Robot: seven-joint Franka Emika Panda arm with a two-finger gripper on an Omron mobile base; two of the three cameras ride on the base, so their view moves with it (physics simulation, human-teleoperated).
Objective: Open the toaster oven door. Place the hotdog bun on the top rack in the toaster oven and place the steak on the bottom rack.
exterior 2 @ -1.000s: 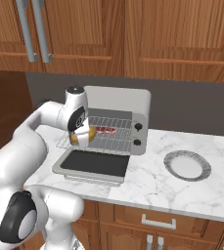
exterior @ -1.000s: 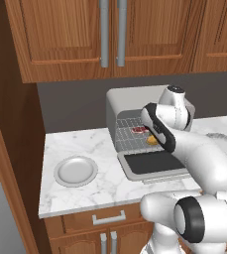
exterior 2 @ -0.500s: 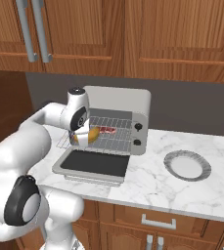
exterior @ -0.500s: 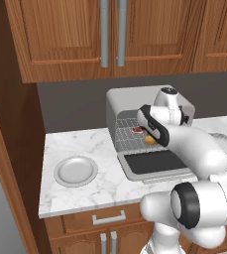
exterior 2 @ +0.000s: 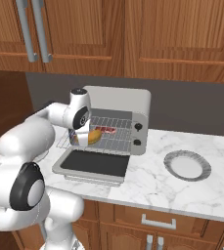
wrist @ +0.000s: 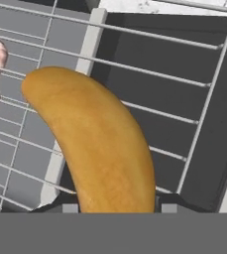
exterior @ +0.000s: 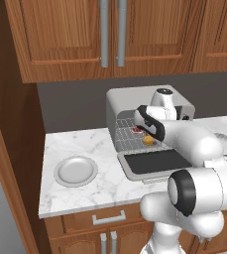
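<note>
Wooden cupboards hang above your white marble worktop (exterior: 85,144), with the toaster oven (exterior 2: 118,100) standing against the dark back wall. Its door (exterior 2: 91,163) lies folded down flat in front of it, the dark glass facing up. You have your pincer (exterior 2: 86,138) at the oven mouth, just above a wire rack (exterior 2: 116,139) that is drawn partly out over the open door. The pincer is closed about halfway and grips the bun (wrist: 97,144), whose golden length runs away from the fingertips across the rack wires in the hand view. You can see the bun (exterior: 147,141) from the left base view as a small tan shape at the front of the oven opening. The steak (exterior 2: 107,130) lies on wire further back, just beside the bun; which of the two racks carries it you cannot tell. One grey plate (exterior: 76,170) sits on the worktop well to the left of the oven, another (exterior 2: 187,164) to its right.
</note>
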